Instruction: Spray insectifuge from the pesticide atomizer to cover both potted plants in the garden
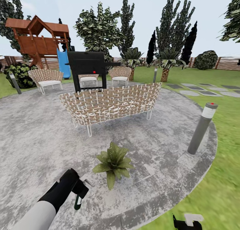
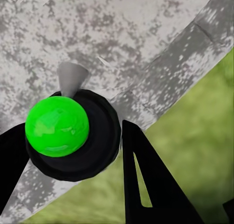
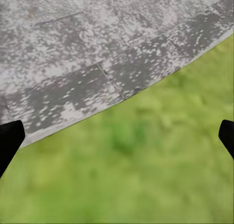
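Observation:
My left gripper is shut on the pesticide atomizer, a slim dark-green bottle with a white label hanging below the fingers, its pale grey trigger head pointing right. A potted plant, a low rosette of broad green leaves, stands on the grey paving just right of and beyond the atomizer. In the left wrist view the atomizer sits between the two black fingers, its grey nozzle over the paving. My right gripper hangs low at the paving's edge; its view shows the gripper open over grass.
A wicker sofa stands across the paved circle beyond the plant, with a black grill and wicker chairs behind it. A grey bollard light stands at the right rim. Lawn lies to the right.

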You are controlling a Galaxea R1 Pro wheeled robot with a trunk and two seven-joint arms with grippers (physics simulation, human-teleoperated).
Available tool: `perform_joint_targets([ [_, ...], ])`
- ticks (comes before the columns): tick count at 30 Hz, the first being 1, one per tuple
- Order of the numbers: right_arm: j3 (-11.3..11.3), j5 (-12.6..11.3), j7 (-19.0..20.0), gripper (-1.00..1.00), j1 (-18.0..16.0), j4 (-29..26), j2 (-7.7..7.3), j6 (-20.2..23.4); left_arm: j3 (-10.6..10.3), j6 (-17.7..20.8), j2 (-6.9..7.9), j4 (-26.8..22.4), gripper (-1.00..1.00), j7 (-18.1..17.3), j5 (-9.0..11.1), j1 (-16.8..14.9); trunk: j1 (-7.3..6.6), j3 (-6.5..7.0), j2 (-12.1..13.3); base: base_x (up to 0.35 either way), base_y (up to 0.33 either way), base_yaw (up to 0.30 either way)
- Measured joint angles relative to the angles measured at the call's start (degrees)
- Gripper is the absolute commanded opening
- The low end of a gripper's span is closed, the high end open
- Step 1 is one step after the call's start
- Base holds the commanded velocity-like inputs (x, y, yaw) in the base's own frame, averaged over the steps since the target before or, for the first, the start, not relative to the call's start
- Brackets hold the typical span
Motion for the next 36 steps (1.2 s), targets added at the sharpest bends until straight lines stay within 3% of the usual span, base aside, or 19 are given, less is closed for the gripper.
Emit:
perform_joint_targets([
  [7, 0.0, 0.0, 0.0, 1.00, 0.0, 0.0, -0.01, 0.0, 0.0, 0.0, -0.01, 0.0, -1.00, 0.0, 0.0, 0.0, 0.00, 0.00, 0.0, 0.251, -0.150, 0.103],
  [14, 0.0, 0.0, 0.0, 1.00, 0.0, -0.1, -0.09, 0.0, 0.1, 0.0, -0.02, 0.6, -1.00, -0.2, 0.1, 0.0, 0.02, 0.00, 0.0, 0.023, -0.013, 0.001],
  [19, 0.0, 0.0, 0.0, 1.00, 0.0, 0.0, -0.03, 0.0, 0.0, 1.3, 0.48, 0.7, -1.00, -2.5, 0.2, -0.8, 0.02, 0.00, 0.0, 0.000, 0.000, 0.000],
  [21, 0.0, 0.0, 0.0, 1.00, 0.0, 0.0, -0.01, 0.0, -0.2, 4.9, 0.40, 0.2, -1.00, -3.9, -1.7, -0.9, 0.02, 0.00, 0.0, 0.000, 0.000, 0.000],
  [22, 0.0, 0.0, 0.0, 1.00, 0.0, 0.0, -0.01, 0.0, -1.3, 8.0, 0.24, 0.1, -1.00, -4.5, -4.5, -1.0, 0.02, 0.00, 0.0, 0.000, 0.000, 0.000],
  [23, 0.0, 0.0, 0.0, 1.00, 0.0, 0.0, 0.00, 0.0, -2.4, 9.1, 0.05, 0.0, -1.00, -5.4, -5.7, -1.0, 0.02, 0.00, 0.0, 0.000, 0.000, 0.000],
  [27, 0.0, 0.0, 0.0, 1.00, 0.0, 0.0, 0.00, 0.0, -4.2, 9.7, 0.15, 0.0, -1.00, -10.6, -7.5, -1.9, 0.02, 0.00, 0.0, 0.000, 0.000, 0.000],
  [32, 0.0, 0.0, 0.0, 1.00, 0.0, 0.0, 0.00, 0.0, -4.3, 9.9, 0.07, 0.1, -1.00, -12.0, -8.4, -5.5, 0.02, 0.00, 0.0, 0.034, -0.028, 0.147],
  [36, 0.0, 0.0, 0.0, 1.00, 0.0, 0.0, 0.00, 0.0, -4.3, 9.8, 0.15, 0.1, -1.00, -15.3, -9.0, -6.4, 0.00, 0.00, 0.0, 0.176, -0.183, 0.194],
])
